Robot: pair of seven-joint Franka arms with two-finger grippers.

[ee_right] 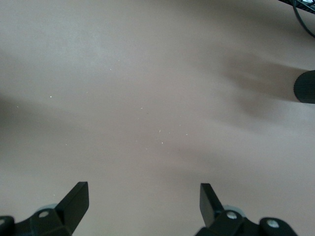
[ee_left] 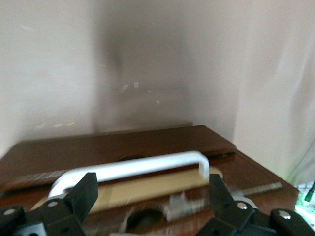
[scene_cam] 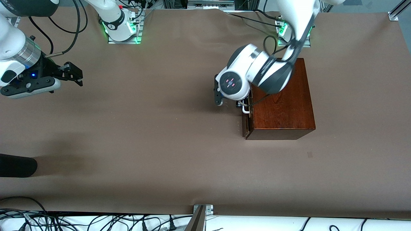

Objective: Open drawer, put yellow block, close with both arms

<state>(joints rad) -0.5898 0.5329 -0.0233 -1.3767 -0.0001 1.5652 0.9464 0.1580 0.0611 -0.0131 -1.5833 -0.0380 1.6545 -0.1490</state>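
Note:
The dark reddish-brown wooden box stands toward the left arm's end of the table. Its drawer is pulled out a small way, and a strip of pale inside shows under the white bar handle. My left gripper is open right at that handle, with one fingertip off each side and nothing clamped. In the front view the left wrist covers most of the left gripper. My right gripper waits open over bare table at the right arm's end, with nothing in the right gripper. The yellow block is out of view.
A black rounded object pokes in over the table edge at the right arm's end, nearer the front camera; the same black object shows in the right wrist view. Brown cloth covers the table. Cables lie along the near edge.

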